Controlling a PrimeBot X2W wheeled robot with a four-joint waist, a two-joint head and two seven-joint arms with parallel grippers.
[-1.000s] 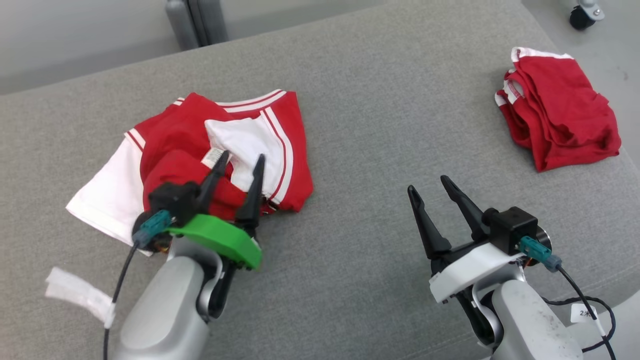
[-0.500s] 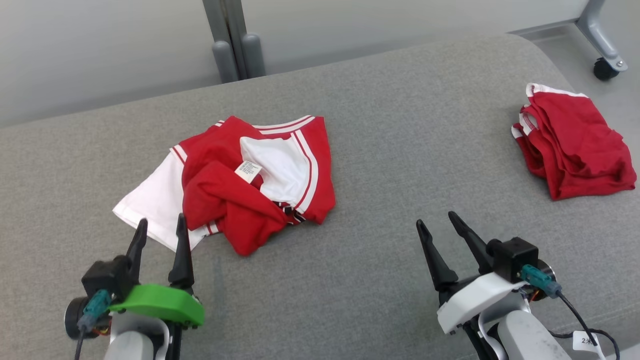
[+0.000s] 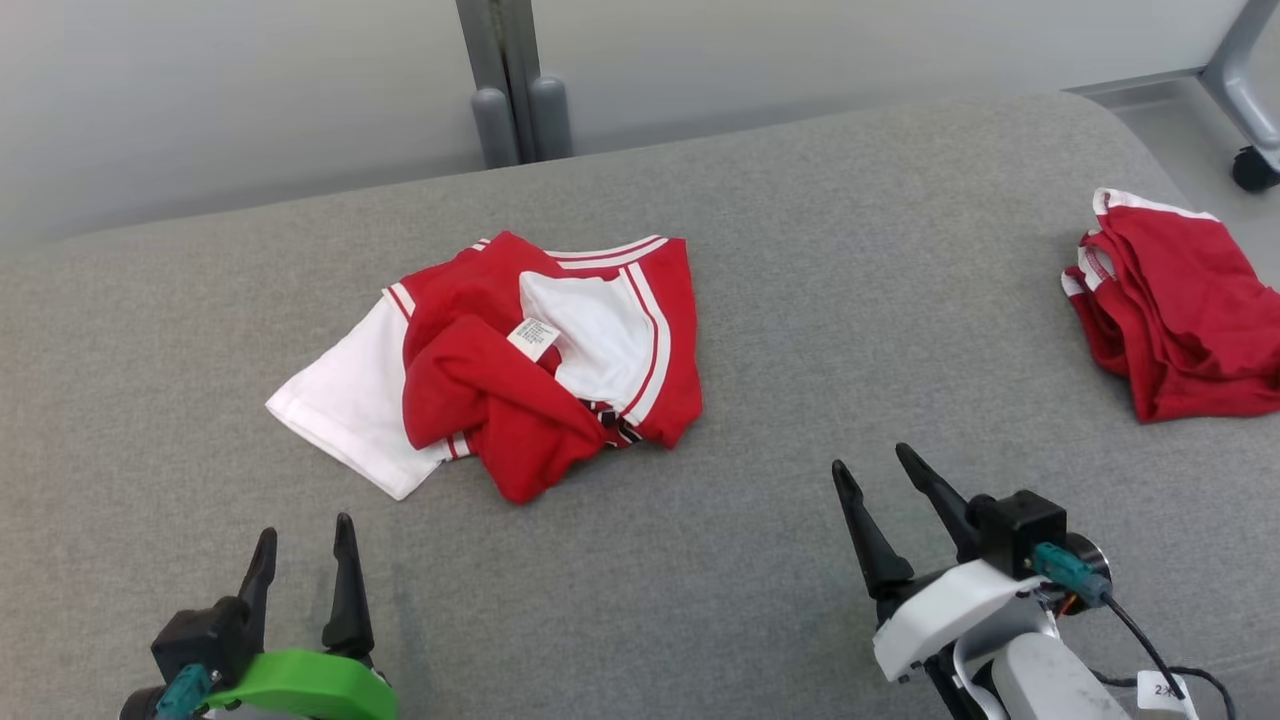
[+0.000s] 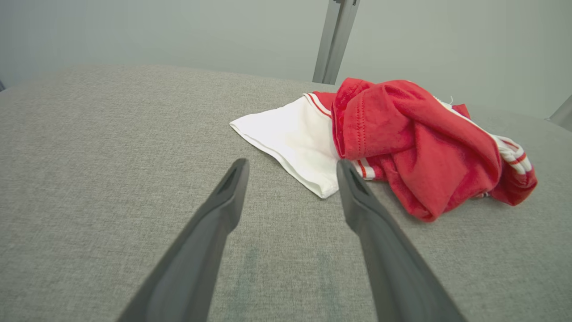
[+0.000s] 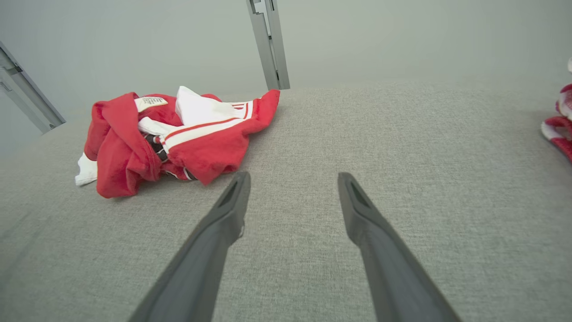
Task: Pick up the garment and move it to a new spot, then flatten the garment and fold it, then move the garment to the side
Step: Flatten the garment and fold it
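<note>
A crumpled red and white garment (image 3: 520,370) lies bunched on the grey cushioned surface (image 3: 800,300), left of centre, with a white label on top. In the left wrist view the garment (image 4: 402,138) sits ahead and to the right of the fingers. In the right wrist view the garment (image 5: 170,134) lies ahead on the left. My left gripper (image 3: 303,545) stands open at the lower left, apart from the cloth, holding nothing. At the lower right my right gripper (image 3: 876,470) is open and empty too.
A second red garment (image 3: 1170,310), roughly folded, lies at the surface's far right edge. A grey metal post (image 3: 515,80) rises behind the surface. A caster wheel (image 3: 1255,168) of a frame stands on the floor at the upper right.
My left gripper has drawn back from over the garment toward the near left edge, leaving it lying crumpled. The head camera has also shifted. The right gripper has kept its place.
</note>
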